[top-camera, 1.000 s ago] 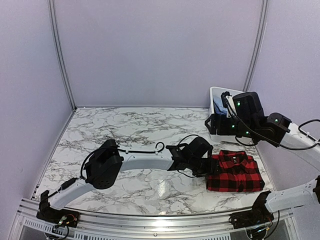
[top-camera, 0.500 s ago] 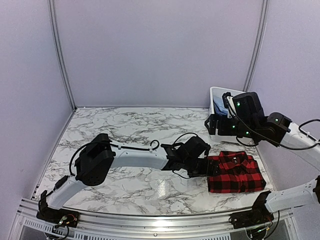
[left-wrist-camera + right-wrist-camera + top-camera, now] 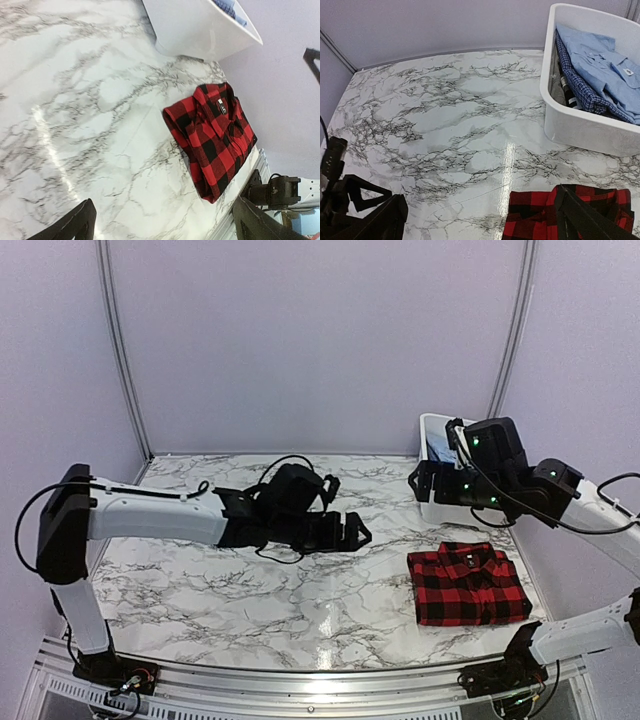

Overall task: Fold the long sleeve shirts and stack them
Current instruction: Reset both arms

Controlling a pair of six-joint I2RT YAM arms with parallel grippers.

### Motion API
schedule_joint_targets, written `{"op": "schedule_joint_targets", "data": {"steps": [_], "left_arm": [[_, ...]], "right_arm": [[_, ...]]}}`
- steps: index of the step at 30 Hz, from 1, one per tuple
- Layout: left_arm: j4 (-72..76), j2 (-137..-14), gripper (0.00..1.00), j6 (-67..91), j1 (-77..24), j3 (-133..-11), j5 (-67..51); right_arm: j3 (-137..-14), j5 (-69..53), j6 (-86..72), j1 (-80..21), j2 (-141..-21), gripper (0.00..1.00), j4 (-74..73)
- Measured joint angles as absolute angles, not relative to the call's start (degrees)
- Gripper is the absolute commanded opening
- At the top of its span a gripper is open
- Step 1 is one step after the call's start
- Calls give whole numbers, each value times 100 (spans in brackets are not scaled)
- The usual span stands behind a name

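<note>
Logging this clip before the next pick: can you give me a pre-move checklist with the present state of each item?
1. Red check shirt folded and lying flat on the table: ok.
2. Left end effector open, empty, away from that shirt: ok.
3. Right end effector open, empty: ok.
4. Next shirt ready: light blue shirt on top in the white tub: ok.
5. Sleeves tucked under the fold: cannot tell.
</note>
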State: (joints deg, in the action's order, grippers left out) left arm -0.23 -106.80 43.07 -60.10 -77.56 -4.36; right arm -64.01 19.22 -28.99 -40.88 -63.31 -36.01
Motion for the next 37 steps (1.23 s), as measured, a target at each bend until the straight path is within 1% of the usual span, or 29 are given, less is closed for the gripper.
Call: {"op": "schedule_joint_targets", "data": {"steps": [9, 14, 25, 32, 37], "left_arm": [[-226, -8326, 99, 3839, -5111, -6353, 226], [-519, -7590, 99, 3498, -4626, -6217, 521], [-1052, -7507, 99, 3044, -3682, -6326, 755], [-1098, -7500, 99, 2897, -3542, -6296, 1330], [-1057, -7321, 99, 2816, -3518, -6045, 1861]], "right_arm": [[-6403, 1970, -3164, -4088, -6344, 99, -3264], [-6482, 2156, -3295, -4088, -6661, 98, -3214], [-6545, 2244, -2958, -3854, -6982, 99, -2976], [-5686, 1984, -2816, -3854, -6493, 99, -2091], [-5599, 1981, -2475, -3854, -6364, 98, -1813]]}}
